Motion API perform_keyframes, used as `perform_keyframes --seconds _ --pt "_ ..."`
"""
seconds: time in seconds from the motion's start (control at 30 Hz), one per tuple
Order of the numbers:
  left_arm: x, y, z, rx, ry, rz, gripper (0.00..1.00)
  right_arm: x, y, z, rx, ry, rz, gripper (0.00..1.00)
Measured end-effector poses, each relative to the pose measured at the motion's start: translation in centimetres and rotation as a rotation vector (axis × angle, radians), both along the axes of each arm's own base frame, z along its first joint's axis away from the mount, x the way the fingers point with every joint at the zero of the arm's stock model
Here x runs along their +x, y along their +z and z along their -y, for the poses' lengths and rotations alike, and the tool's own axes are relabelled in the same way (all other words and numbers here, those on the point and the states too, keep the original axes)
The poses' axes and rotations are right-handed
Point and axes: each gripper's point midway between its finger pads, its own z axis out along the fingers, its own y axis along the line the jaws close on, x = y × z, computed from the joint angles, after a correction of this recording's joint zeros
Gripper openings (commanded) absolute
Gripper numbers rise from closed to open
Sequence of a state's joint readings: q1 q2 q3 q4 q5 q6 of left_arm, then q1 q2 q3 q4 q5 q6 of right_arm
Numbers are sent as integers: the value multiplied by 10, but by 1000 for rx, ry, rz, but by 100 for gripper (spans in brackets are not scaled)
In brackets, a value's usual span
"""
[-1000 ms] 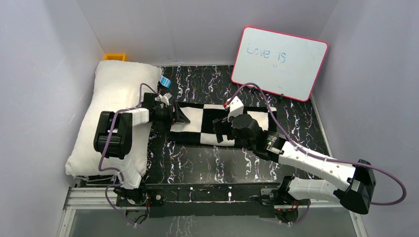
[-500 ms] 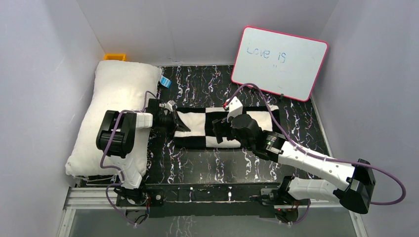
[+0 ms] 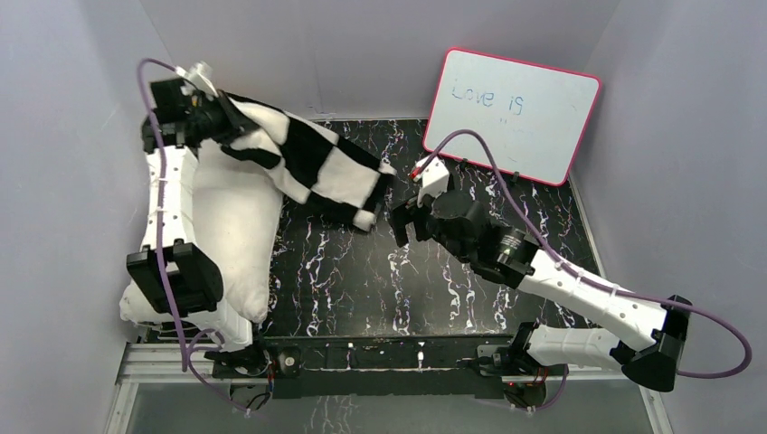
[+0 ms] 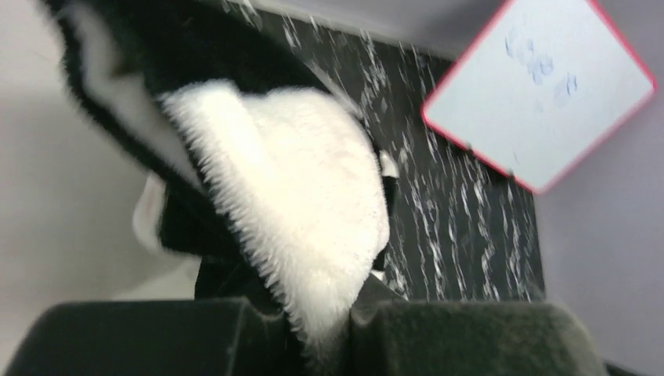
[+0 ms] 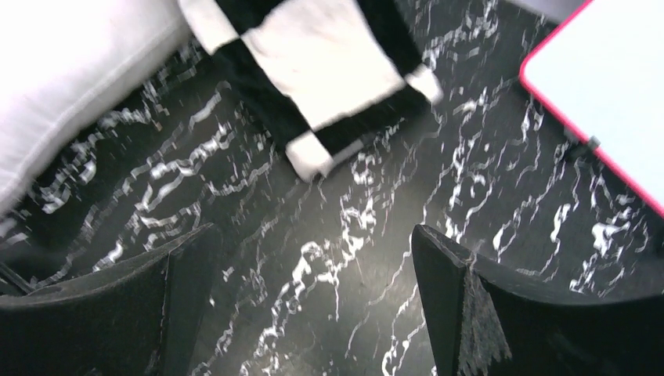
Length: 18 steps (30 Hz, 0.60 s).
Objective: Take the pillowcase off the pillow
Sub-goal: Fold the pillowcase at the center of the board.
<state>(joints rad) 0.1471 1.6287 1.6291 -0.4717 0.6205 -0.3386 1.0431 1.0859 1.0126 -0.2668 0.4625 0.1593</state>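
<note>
The black-and-white checkered pillowcase point(image 3: 312, 167) hangs stretched from the back left corner down toward the table's middle, its low end near the black marbled table top. My left gripper point(image 3: 215, 110) is raised at the back left, shut on the pillowcase's upper end; in the left wrist view the fluffy white fabric point(image 4: 305, 196) is pinched between the jaws. The plain white pillow point(image 3: 231, 226) lies along the left wall, bare, partly under the hanging cover. My right gripper point(image 3: 404, 221) stands open just right of the pillowcase's low end point(image 5: 329, 86), with nothing between its fingers.
A pink-framed whiteboard point(image 3: 511, 113) with writing leans against the back right wall. Grey walls close in left, back and right. The black marbled table top point(image 3: 389, 289) stretches between the arms' bases.
My left gripper shut on the pillowcase's left end and swung it up and back to the far left corner, dragging the cover off the table's middle. The right gripper stayed open and rose slightly.
</note>
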Motion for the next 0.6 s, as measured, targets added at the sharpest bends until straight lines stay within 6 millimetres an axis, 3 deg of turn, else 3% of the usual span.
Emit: perform_keyframes --seconds 0.03,0.07,0.13,0.23,0.33,0.4,0.5,0.6 --pt "3 21 -22 36 58 30 0 1 15 -1 20 2 18 98" --pt "5 33 -34 63 89 44 0 2 29 -2 38 3 32 98" --pt "9 77 -53 134 139 112 0 2 55 -2 82 4 63 99" --pt "1 140 -56 228 156 274 0 -3 81 6 131 8 103 98" --pt "-26 176 -44 265 124 368 0 -9 93 18 152 10 122 98" --pt "-43 192 -28 268 86 418 0 -13 96 25 157 12 125 99" --pt "-62 203 13 269 5 466 0 -17 98 30 159 14 124 99" --pt "-79 179 102 262 -191 444 0 -20 97 35 158 12 124 99"
